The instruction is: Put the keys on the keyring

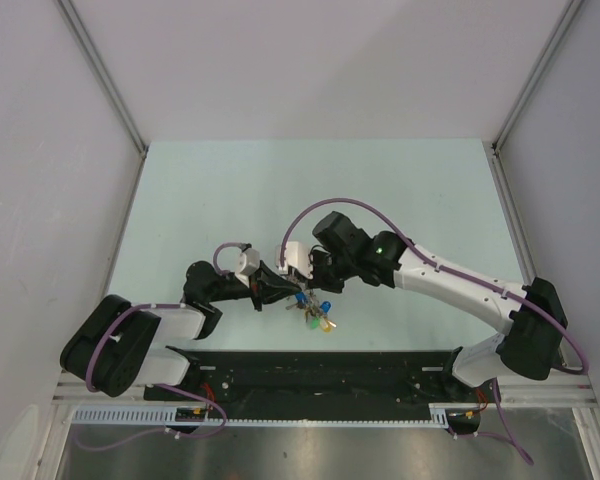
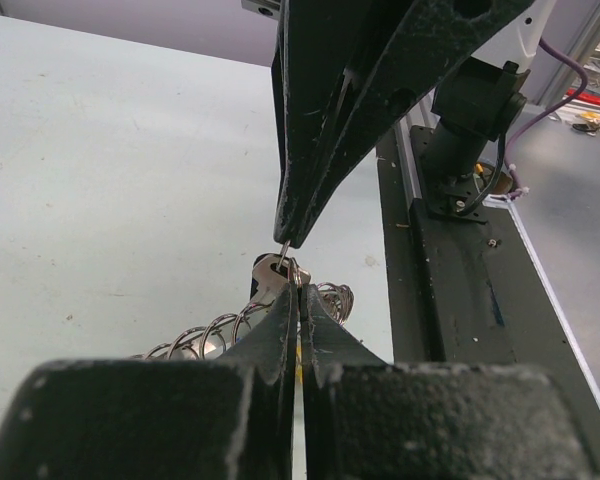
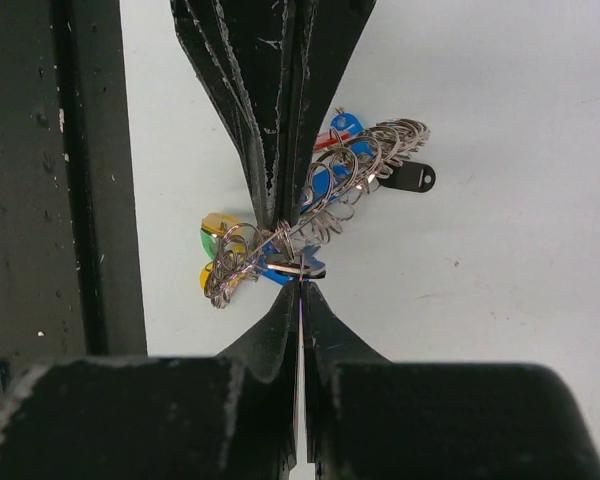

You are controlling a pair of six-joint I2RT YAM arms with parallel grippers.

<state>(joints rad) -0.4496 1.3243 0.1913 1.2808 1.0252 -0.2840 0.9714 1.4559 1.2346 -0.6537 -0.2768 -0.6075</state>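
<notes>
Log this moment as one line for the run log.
left gripper: shut, tips at keys | right gripper: shut on keyring | keys: bunched between both grippers' tips

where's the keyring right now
In the top view the keyring is mid-table, slightly left of centre, just ahead of the black base rail, right where the tips of the left claw and right claw meet.

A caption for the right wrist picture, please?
Right tool and left tool, both shut, meet at a bunch of coloured keys.
</notes>
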